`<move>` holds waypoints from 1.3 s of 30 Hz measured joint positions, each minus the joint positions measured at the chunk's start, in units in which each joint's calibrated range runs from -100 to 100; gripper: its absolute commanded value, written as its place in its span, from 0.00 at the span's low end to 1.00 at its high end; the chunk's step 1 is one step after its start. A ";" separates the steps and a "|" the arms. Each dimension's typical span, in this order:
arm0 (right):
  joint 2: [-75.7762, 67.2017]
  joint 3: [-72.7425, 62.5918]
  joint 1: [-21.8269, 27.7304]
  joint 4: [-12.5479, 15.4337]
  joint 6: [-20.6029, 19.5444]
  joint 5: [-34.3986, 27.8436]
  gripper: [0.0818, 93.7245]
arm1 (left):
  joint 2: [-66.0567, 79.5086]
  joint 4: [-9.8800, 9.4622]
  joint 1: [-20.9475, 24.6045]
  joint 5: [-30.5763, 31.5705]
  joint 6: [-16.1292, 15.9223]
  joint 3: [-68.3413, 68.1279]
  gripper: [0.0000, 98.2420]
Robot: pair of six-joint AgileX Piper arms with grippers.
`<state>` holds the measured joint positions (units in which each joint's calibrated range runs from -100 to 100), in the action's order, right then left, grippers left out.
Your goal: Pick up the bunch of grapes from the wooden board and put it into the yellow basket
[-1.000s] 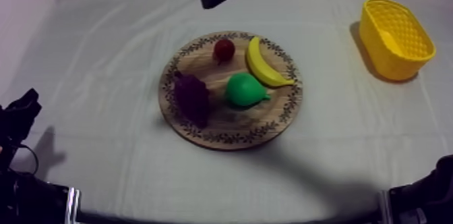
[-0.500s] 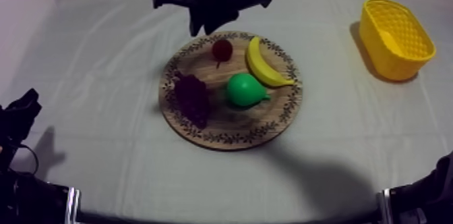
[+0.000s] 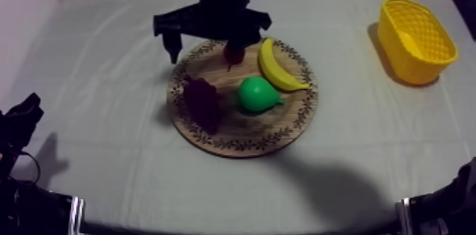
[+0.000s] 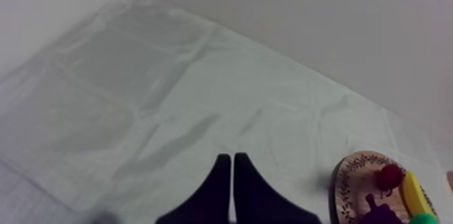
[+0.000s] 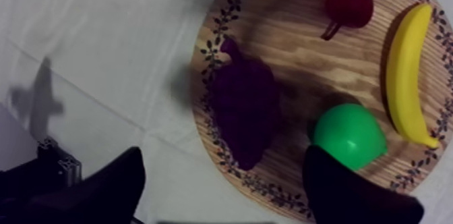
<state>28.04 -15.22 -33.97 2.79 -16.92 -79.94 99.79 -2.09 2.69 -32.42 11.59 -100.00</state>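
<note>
The dark purple bunch of grapes [image 3: 202, 102] [image 5: 246, 108] lies on the left part of the round wooden board [image 3: 297, 128] [image 5: 296, 44]. My right gripper [image 3: 205, 52] [image 5: 222, 156] hangs over the board's far rim, open wide, with nothing between its fingers. In the right wrist view the grapes lie just beyond the two spread fingers. The yellow basket [image 3: 416, 39] stands at the far right of the table. My left gripper [image 3: 21, 121] [image 4: 231, 186] rests low at the left side, its fingers together in a narrow wedge.
Also on the board are a yellow banana [image 3: 278, 68] [image 5: 408, 71], a green pear [image 3: 256, 94] [image 5: 349, 135] close to the right of the grapes, and a small red fruit [image 3: 234, 54] [image 5: 349, 3] under one right finger. Bare cloth surrounds the board.
My right arm has come down from the far edge to the board's far rim, and its fingers have spread from together to wide apart. The fruit and the left arm have not moved.
</note>
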 measured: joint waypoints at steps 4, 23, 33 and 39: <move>3.27 0.03 -0.04 0.21 0.03 1.24 0.93 | 0.00 0.00 0.00 0.00 0.00 0.00 0.00; 19.02 -3.99 -0.38 -0.70 0.14 5.08 0.90 | 0.00 0.00 0.00 0.00 0.00 0.00 0.00; 20.08 -4.08 -0.79 -1.09 0.73 6.37 0.35 | 0.00 0.00 0.00 0.00 0.00 0.00 0.00; 17.54 -2.28 -0.37 -0.98 1.11 6.46 0.25 | 0.00 0.00 0.00 0.00 0.00 0.00 0.00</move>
<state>45.58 -17.50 -34.34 1.80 -15.81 -73.48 99.79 -2.09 2.69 -32.42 11.59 -100.00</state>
